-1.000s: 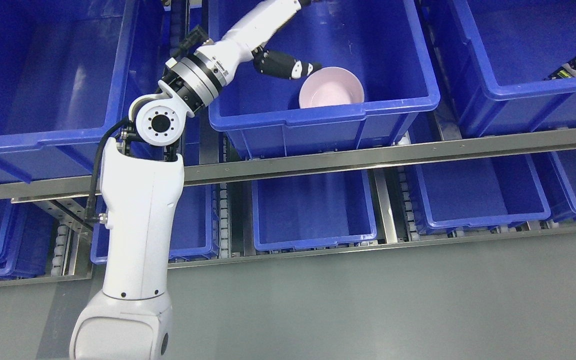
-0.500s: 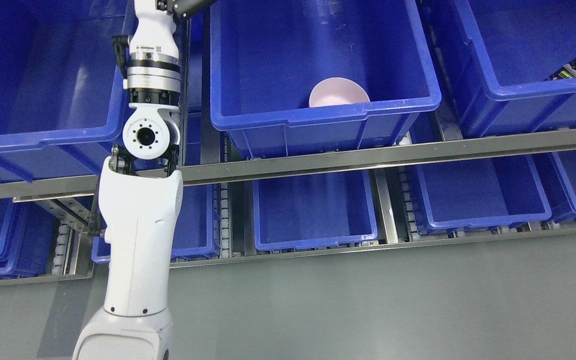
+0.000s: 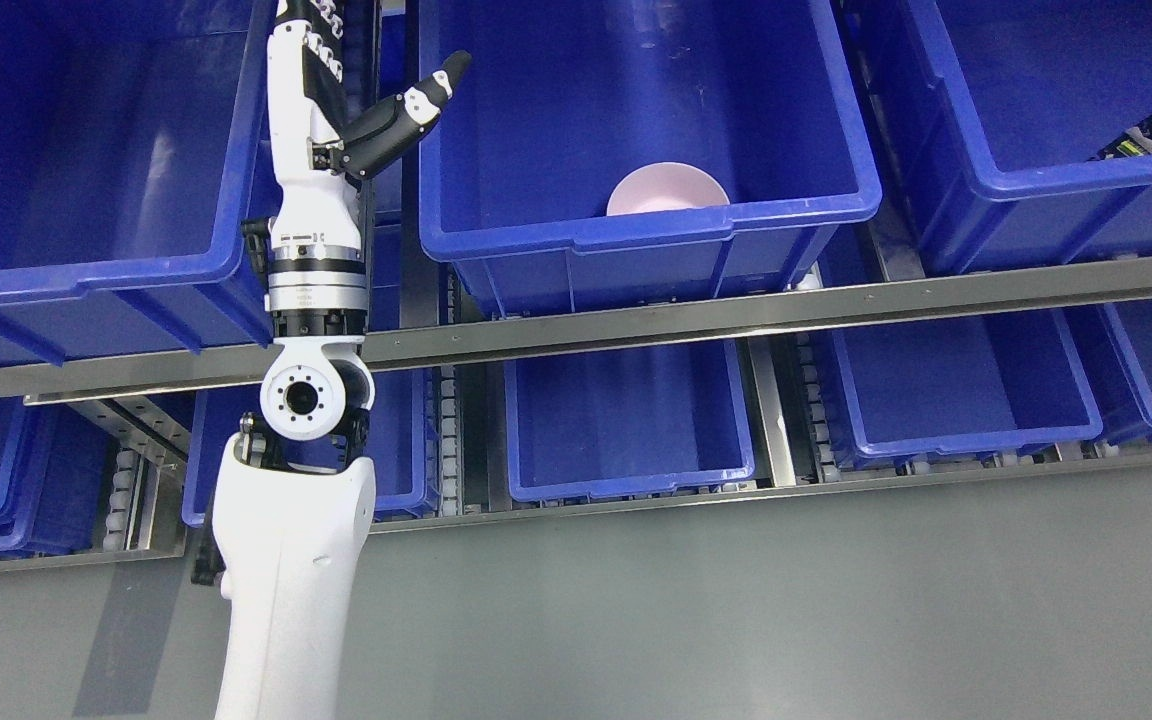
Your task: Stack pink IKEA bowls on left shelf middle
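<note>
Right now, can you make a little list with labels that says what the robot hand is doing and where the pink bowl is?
Left hand: raised beside the middle bin, fingers spread, holding nothing
Right hand: not in view
Pink bowl: inside the middle blue bin, near its front wall
Contact: hand and bowl apart

The middle bin (image 3: 636, 150) on the upper shelf is open from above and mostly bare inside, with only the pink bowl (image 3: 668, 190) close against its front wall, so most of the bin floor offers room to reach in. The left robot hand (image 3: 336, 90) stands upright in the narrow gap between this bin and the left bin (image 3: 86, 200), thumb stretched out over the middle bin's left rim and holding nothing. The steel shelf rail (image 3: 736, 310) runs across the front beneath the bins, barring a low, straight approach.
</note>
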